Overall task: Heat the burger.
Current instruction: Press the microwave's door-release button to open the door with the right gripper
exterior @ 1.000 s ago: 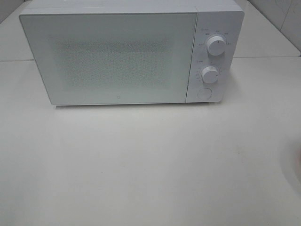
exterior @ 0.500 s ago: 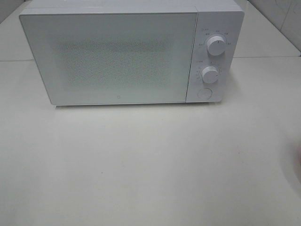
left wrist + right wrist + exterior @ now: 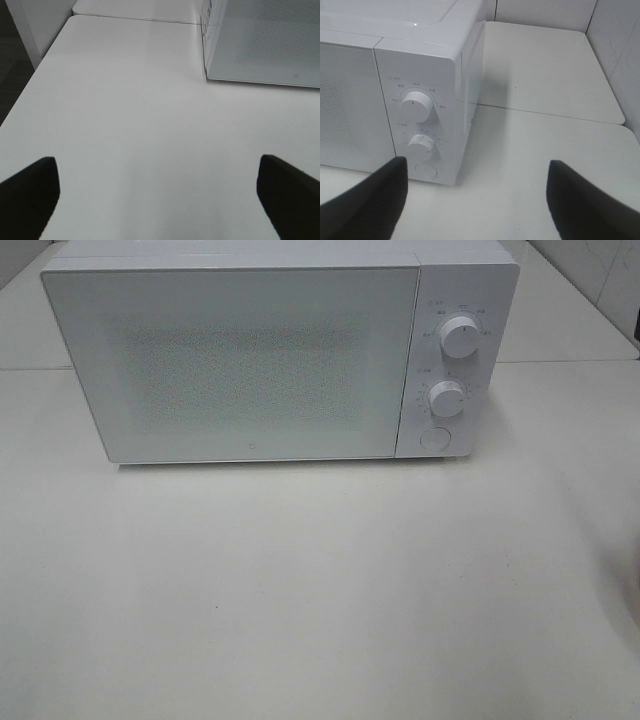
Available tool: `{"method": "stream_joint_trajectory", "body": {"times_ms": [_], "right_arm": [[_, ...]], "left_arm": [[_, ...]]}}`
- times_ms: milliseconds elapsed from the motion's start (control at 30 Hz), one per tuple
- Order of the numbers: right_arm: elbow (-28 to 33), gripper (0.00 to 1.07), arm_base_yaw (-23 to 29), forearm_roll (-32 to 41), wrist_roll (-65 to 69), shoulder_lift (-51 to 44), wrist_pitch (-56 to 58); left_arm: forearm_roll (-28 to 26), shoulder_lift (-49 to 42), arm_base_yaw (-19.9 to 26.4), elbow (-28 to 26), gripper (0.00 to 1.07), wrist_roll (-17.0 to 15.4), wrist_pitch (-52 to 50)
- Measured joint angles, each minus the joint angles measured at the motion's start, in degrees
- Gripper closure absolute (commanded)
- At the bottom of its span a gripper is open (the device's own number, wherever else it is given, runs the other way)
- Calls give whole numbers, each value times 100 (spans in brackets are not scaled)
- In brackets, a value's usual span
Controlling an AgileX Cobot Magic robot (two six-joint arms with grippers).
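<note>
White tabletop (image 3: 300,590) fills the exterior high view, with one white microwave (image 3: 250,360) standing at its far side. The microwave's single door (image 3: 240,365) is closed and its frosted panel hides the inside. To the right of the door there are two round knobs, an upper one (image 3: 458,337) and a lower one (image 3: 447,398), and below them one round button (image 3: 434,437). Only the dark tip of the right gripper reaches into this view, at its right edge.

From the left wrist, the left gripper (image 3: 157,165) hangs over bare table. Its two dark fingers (image 3: 30,195) are spread wide apart with nothing between them. The door-side corner of the microwave sits well ahead of it and to one side.

From the right wrist, the right gripper (image 3: 477,165) faces the control end of the microwave. Its two fingers (image 3: 370,200) also stand well apart and hold nothing. Both knobs and the button are in sight just past one finger. Behind the microwave a seam separates this tabletop from a second white one (image 3: 545,65).

The burger appears in none of the three views, so its place cannot be told.
</note>
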Motion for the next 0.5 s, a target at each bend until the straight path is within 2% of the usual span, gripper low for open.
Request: {"method": "stream_joint_trajectory", "body": {"times_ms": [167, 233, 500], "right_arm": [[0, 32, 0, -23, 0, 556, -642], [0, 32, 0, -92, 0, 1049, -1197], [0, 32, 0, -143, 0, 1885, -1896]], "left_arm": [[0, 0, 0, 0, 7, 0, 0], [0, 0, 0, 0, 7, 0, 0], [0, 0, 0, 0, 7, 0, 0]]}}
